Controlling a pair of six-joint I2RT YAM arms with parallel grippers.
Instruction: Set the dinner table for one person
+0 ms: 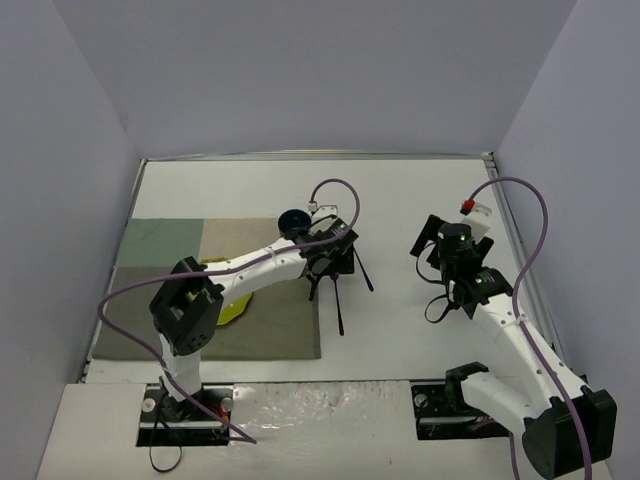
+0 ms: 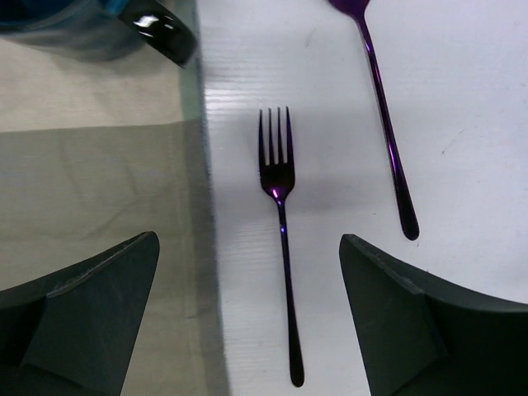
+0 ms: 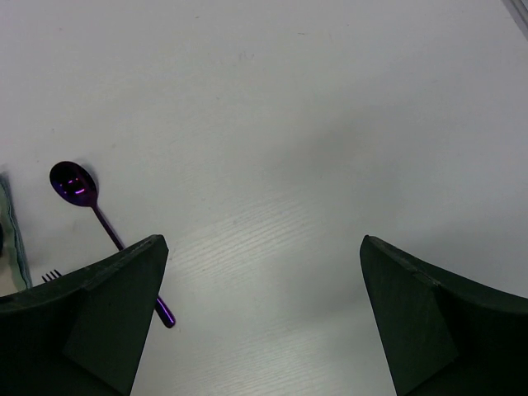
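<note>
The left tool (image 2: 247, 243) hangs over the right-hand edge of the grey-green patchwork placemat (image 2: 99, 165), its jaws spread wide and gripping nothing. One finger sits above the cloth and the other above the bare white desk (image 1: 420, 185). Between them, a purple fork (image 2: 277, 169) lies flat on the desk just beside the placemat's edge and roughly parallel to it, tines pointing to the far side. A matching purple spoon (image 2: 384, 107) lies a little farther out from the placemat than the fork, on the same side. It is slightly angled, with its bowl toward the far side, and does not touch the fork. A dark blue cup (image 1: 293, 220) stands at the placemat's far right corner. A yellow-green item (image 1: 232, 300) rests on the placemat, mostly hidden under the left arm, and what it is cannot be told. The right tool (image 3: 262, 247) is held well clear of the placemat, beyond the spoon, above bare desk, with its jaws also wide apart and empty. The desk itself stretches under everything, and the placemat covers its near left part.
</note>
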